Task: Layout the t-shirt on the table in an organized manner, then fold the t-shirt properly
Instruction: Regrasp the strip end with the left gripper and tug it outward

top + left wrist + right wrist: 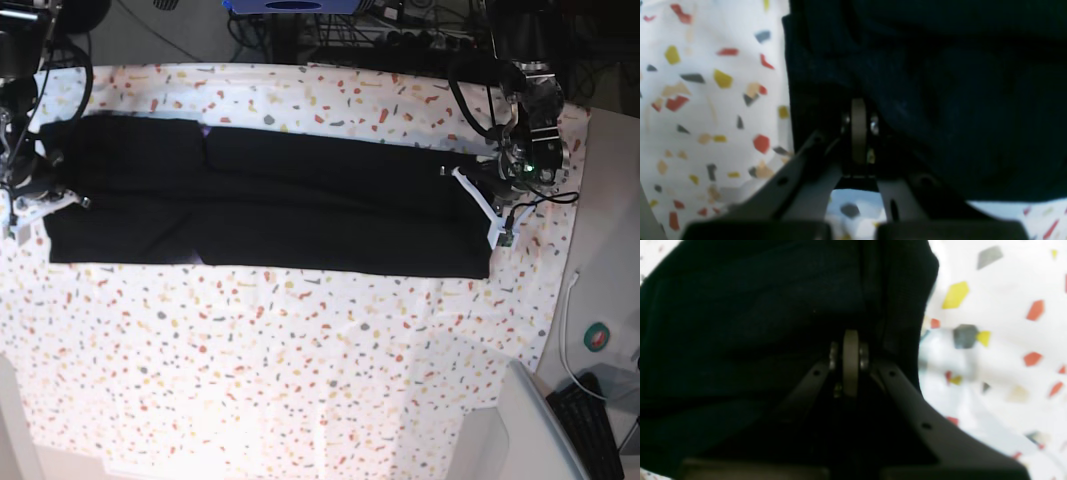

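The black t-shirt lies as a long flat band across the far half of the speckled table, plain side up; no print shows. My left gripper is at the band's right end. In the left wrist view it is shut, with the black cloth pinched at its tips, low over the table. My right gripper is at the band's left end. In the right wrist view it is shut on the cloth's edge, with the table beside it.
The table's right edge runs close to my left arm. Past it lie a white cable, a round green and red object and a keyboard. Dark equipment and cables stand behind the far edge.
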Controlling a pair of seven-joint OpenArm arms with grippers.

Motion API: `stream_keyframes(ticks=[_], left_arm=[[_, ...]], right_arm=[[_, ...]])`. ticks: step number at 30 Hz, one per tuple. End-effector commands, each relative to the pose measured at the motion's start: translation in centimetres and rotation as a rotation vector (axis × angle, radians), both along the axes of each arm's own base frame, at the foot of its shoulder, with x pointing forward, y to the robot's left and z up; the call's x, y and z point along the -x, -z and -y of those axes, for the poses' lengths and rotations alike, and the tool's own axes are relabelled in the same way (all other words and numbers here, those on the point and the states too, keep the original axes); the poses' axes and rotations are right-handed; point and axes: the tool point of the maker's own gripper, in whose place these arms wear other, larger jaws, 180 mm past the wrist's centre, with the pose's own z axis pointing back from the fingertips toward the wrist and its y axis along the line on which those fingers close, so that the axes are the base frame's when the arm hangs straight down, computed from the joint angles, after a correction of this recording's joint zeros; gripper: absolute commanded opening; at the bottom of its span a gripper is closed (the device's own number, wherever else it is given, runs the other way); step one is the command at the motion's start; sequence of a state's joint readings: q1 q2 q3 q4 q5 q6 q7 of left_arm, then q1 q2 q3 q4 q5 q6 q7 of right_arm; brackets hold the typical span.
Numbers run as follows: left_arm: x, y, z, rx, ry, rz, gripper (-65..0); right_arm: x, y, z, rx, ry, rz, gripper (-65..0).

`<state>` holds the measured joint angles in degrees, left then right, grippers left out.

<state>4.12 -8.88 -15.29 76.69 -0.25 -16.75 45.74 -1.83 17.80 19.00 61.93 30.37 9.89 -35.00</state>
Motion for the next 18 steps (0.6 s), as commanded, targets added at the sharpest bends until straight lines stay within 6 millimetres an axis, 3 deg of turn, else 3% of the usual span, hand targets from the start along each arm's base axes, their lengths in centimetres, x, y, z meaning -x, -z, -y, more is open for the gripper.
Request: stream_keyframes(ticks=[1, 6, 18], left_arm=[[0.7, -0.2, 0.1, -0.001, 0.015, -0.016, -65.0], [1.5, -3.2, -1.9, -0.039, -0.032, 0.068, -65.0], [0.6, -9.6, -6.5, -0.112, -0.157, 0.193, -65.0]], right_arm=[[-0.6, -1.2, 1.4, 0.039, 0.006, 0.028, -65.0], [-1.0, -3.2, 0.9, 0.066, -0.032, 0.077, -65.0], [-2.5, -7.3, -1.4, 0.086, -0.103, 0.179, -65.0]])
